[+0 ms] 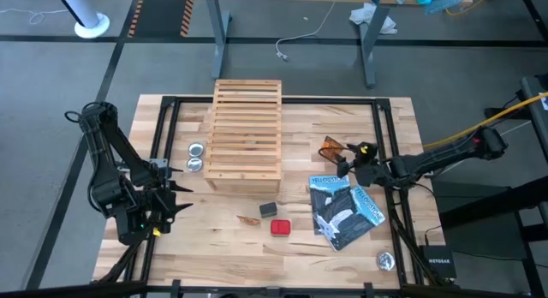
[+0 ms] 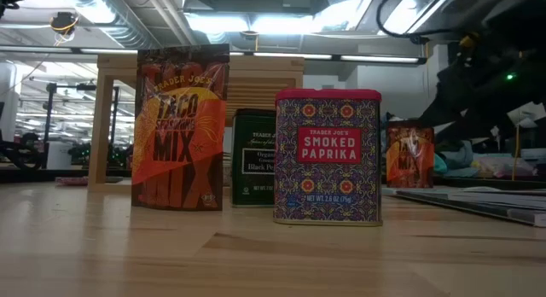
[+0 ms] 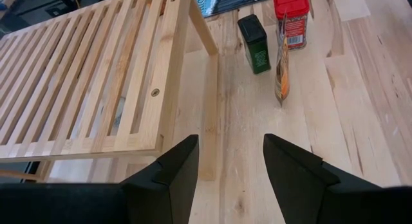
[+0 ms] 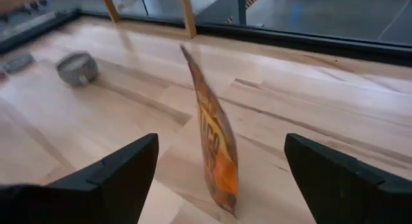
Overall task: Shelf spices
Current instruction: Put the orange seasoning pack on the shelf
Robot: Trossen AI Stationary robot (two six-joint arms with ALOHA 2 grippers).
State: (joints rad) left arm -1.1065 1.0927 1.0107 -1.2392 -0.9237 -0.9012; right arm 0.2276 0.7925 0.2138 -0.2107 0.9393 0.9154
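The wooden slatted shelf (image 1: 247, 131) stands at the table's far middle. In front of it are an orange-brown packet (image 1: 249, 219), a dark green box (image 1: 268, 210) and a red box (image 1: 280, 227), all upright in the low view. A second orange packet (image 4: 215, 153) stands upright on its bottom edge right of the shelf. My right gripper (image 1: 345, 165) is open, with its fingertips still short of that packet. My left gripper (image 3: 228, 147) is open above the table near the left edge, pointing toward the boxes.
Two round silver tins (image 1: 195, 157) sit left of the shelf, and a third (image 1: 385, 260) is near the right front corner. Blue-and-black booklets (image 1: 342, 208) lie just on the near side of my right gripper. Bare wood shows between my left gripper and the boxes.
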